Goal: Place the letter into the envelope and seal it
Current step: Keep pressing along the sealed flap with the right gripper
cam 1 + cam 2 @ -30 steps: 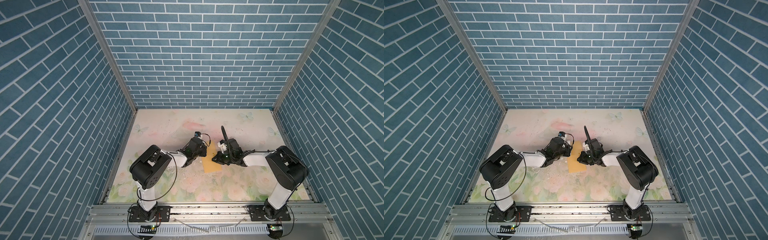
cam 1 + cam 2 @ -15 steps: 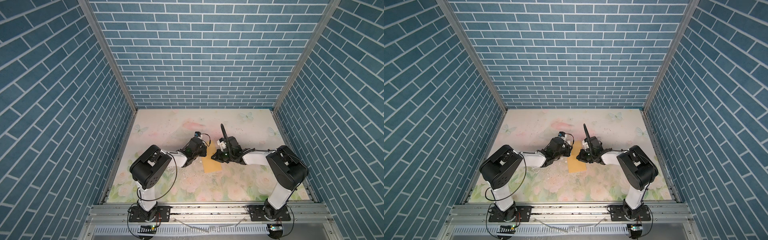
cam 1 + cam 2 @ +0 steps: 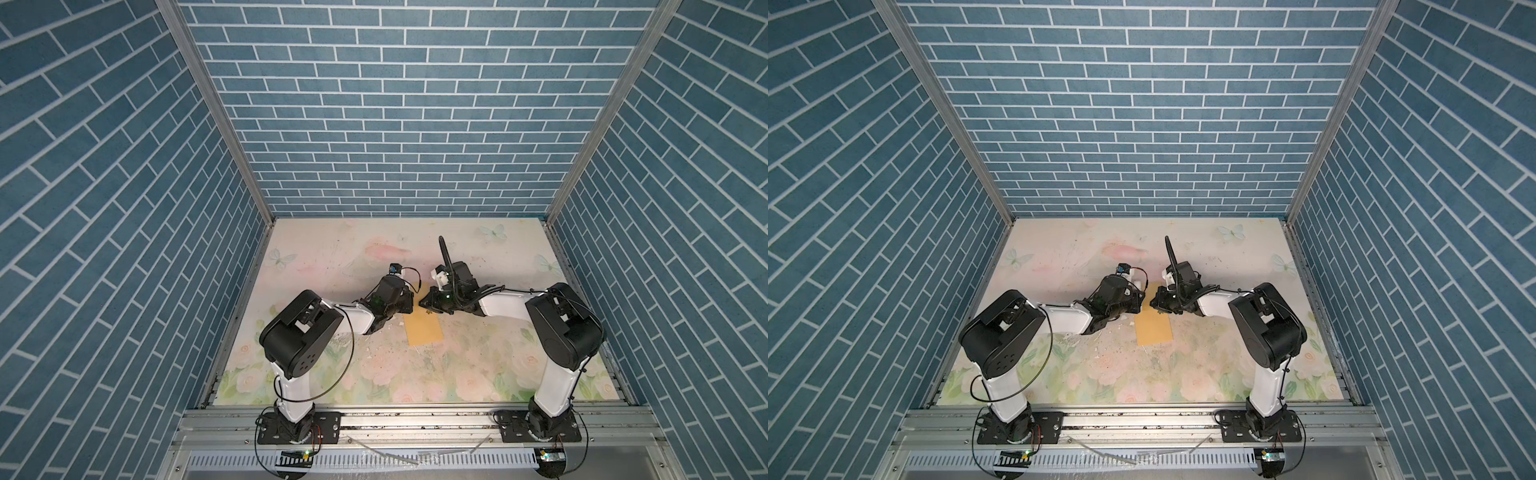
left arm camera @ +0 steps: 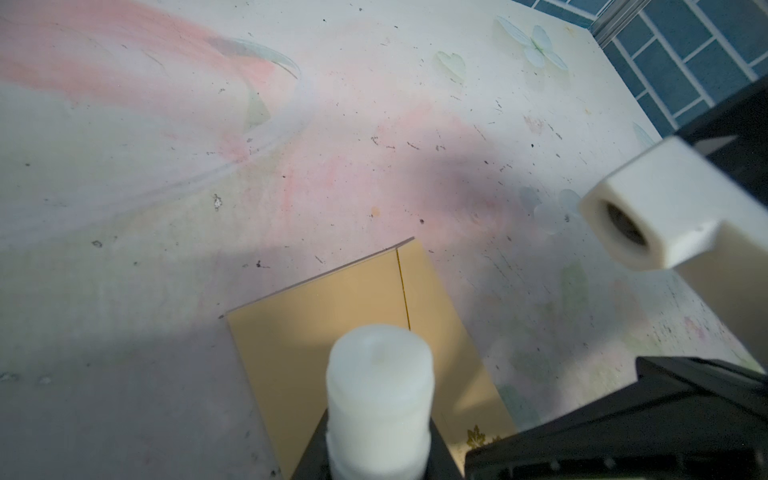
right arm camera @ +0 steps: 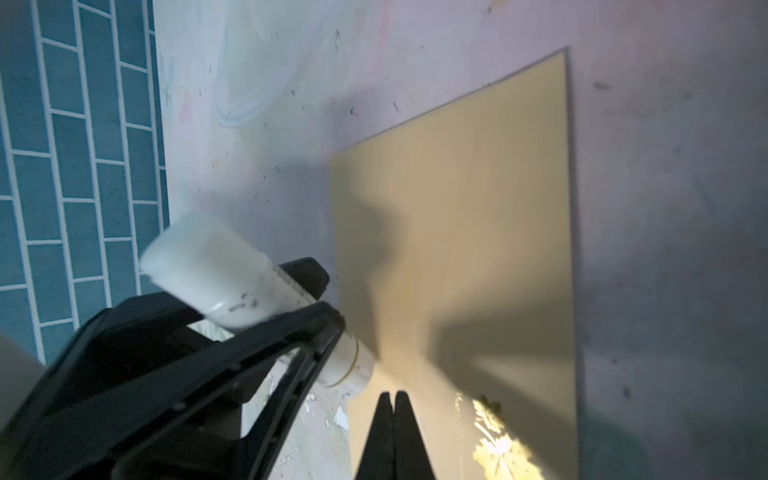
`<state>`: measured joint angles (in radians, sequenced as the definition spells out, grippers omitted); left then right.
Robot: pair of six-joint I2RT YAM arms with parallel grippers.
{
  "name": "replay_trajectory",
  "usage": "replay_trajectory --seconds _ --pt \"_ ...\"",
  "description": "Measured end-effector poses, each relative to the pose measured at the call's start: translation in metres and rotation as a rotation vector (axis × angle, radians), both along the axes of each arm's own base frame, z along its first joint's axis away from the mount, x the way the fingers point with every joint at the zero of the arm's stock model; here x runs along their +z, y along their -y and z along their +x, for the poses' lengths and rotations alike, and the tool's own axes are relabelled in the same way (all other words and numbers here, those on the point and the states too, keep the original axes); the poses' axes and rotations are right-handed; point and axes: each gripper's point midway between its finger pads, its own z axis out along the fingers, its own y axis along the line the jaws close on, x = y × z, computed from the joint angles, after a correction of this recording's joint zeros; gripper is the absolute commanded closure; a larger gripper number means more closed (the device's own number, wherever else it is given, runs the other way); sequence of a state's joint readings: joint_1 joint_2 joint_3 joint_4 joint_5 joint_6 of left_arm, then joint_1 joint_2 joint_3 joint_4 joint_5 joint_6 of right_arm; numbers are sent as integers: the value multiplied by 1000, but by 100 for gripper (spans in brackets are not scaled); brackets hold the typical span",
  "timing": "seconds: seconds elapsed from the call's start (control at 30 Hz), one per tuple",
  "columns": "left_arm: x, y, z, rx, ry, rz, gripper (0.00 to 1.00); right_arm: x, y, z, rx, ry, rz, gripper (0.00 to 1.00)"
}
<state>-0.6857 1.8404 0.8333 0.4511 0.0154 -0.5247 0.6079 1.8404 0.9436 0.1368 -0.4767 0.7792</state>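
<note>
Envelope (image 3: 423, 329): flat on the table, long axis running near to far; letter not visible.
Left gripper (image 5: 320, 328): clamps a white stick (image 5: 232, 286), beside the envelope's far-left edge.
Right gripper (image 5: 394, 399): closed, empty, over the gold emblem (image 5: 498, 449).

This is a staged robot test cell in a lab, not a lived-in room: three flat panels printed with blue brick (image 3: 399, 124) box in the space behind and to either side of each gripper, joined by bare aluminium corner posts (image 3: 216, 112). The table (image 3: 490, 374) beneath the grippers is a scuffed sheet printed with pastel flowers and butterflies. On the near side, two white-and-black arms are bolted to an aluminium rail (image 3: 415, 419) with exposed cables and a slotted cable duct (image 3: 415, 459).
</note>
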Motion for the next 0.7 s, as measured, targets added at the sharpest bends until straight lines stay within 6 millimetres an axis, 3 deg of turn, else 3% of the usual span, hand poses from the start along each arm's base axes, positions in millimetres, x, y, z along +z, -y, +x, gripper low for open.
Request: replay_trajectory --seconds 0.3,0.7 --pt "0 0 0 0 0 0 100 -17 -1 -5 11 -41 -9 100" --pt "0 0 0 1 0 -1 100 -18 -5 -5 21 -44 13 100"
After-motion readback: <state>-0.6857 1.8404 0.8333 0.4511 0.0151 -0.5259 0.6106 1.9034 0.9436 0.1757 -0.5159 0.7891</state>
